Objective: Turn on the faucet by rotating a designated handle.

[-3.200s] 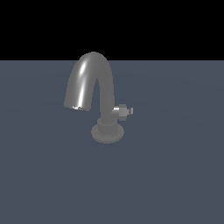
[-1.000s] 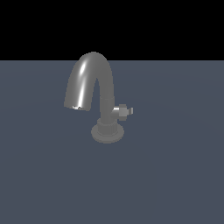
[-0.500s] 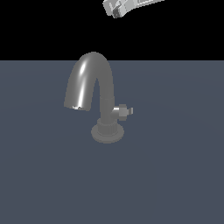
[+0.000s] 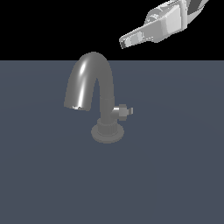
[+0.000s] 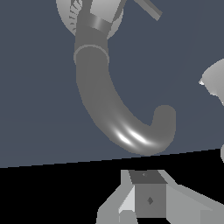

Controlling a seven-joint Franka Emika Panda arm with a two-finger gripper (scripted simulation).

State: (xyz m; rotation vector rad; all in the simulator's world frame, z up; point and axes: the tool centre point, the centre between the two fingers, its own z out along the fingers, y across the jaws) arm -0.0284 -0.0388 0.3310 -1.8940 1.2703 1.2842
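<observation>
Here we see the tool [image 4: 124, 43] high above the table [image 4: 175, 175], up and toward the exterior view's right of the faucet [image 4: 94, 87], touching nothing. We cannot tell whether its fingers are parted or closed. Well below the tool, the handle [image 4: 124, 111] projects sideways from the faucet's column, just above the ribbed base [image 4: 107, 131].
</observation>
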